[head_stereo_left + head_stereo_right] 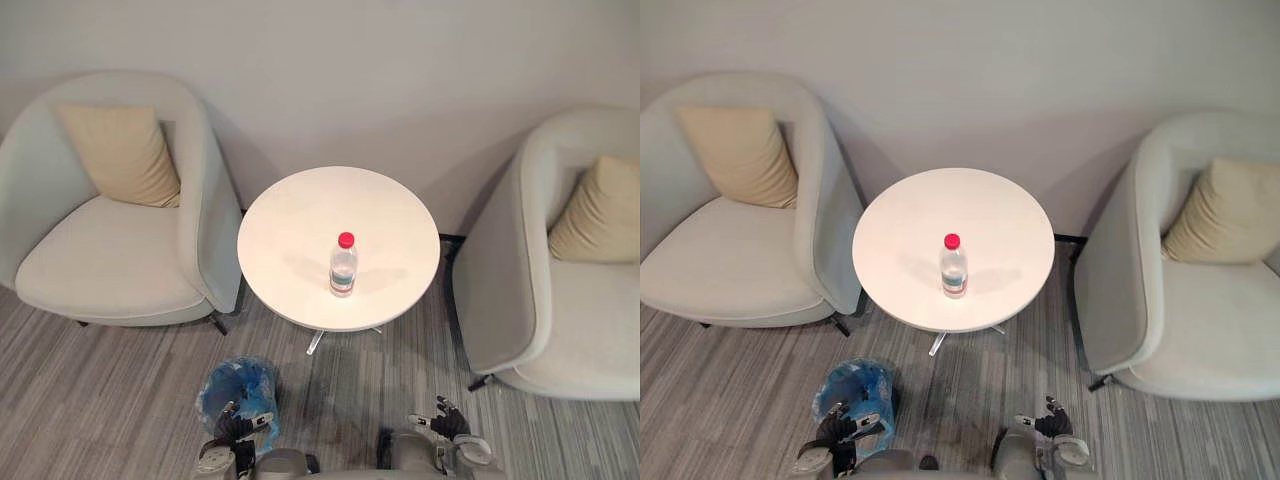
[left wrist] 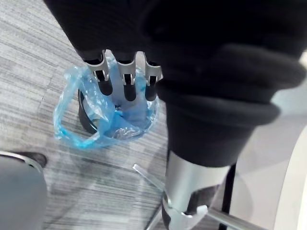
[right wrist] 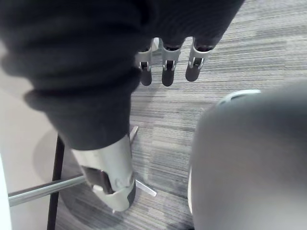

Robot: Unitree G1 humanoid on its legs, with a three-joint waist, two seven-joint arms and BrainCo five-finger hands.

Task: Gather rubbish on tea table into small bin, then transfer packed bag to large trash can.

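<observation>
Clear, red-capped water bottle (image 1: 343, 265) stood upright well ahead of our hands.
Our left hand (image 1: 236, 429) and right hand (image 1: 449, 420) hung loosely open, holding nothing.

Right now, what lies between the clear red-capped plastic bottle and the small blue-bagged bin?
Nothing loose: bare white tabletop, its metal foot, then grey striped floor, in the left eye view.

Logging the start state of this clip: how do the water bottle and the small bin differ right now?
The water bottle stands upright on the round table; the small bin sits on the floor by the left hand. The bottle is clear, red cap on; the bin is dark, open-topped, lined with a blue bag. Shared: neither is held; the right hand is open like the left.
</observation>
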